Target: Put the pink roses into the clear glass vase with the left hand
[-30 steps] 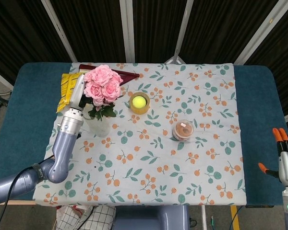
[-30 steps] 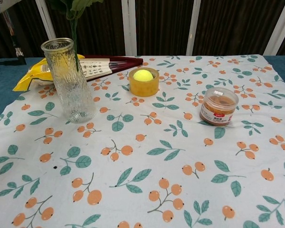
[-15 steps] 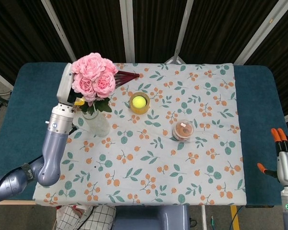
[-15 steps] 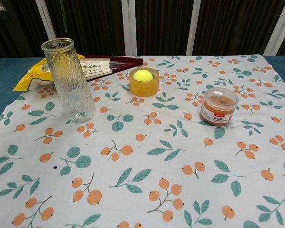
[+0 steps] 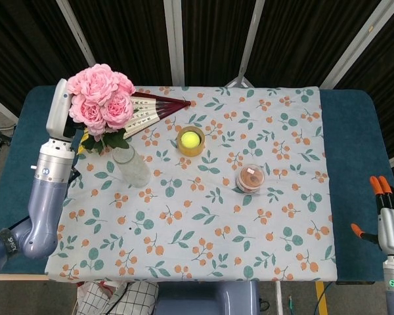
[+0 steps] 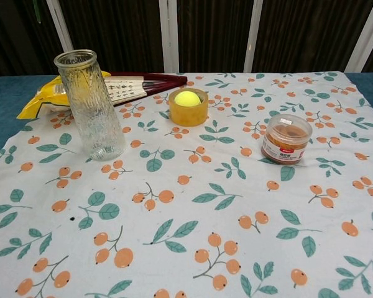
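Here, at the far left, the left hand (image 5: 58, 113) holds the pink roses (image 5: 100, 98) raised upright, stems down, likely so they can drop into the clear glass vase (image 6: 91, 105), which stands empty just right of them. Behind it lie a fan (image 5: 154, 108) and a yellow bag (image 6: 48, 96). Far right, the right hand (image 5: 392, 226) hangs idle; its fingers are open.

Fan (image 6: 127, 87) script, jar (image 6: 286, 139) label — both illegible
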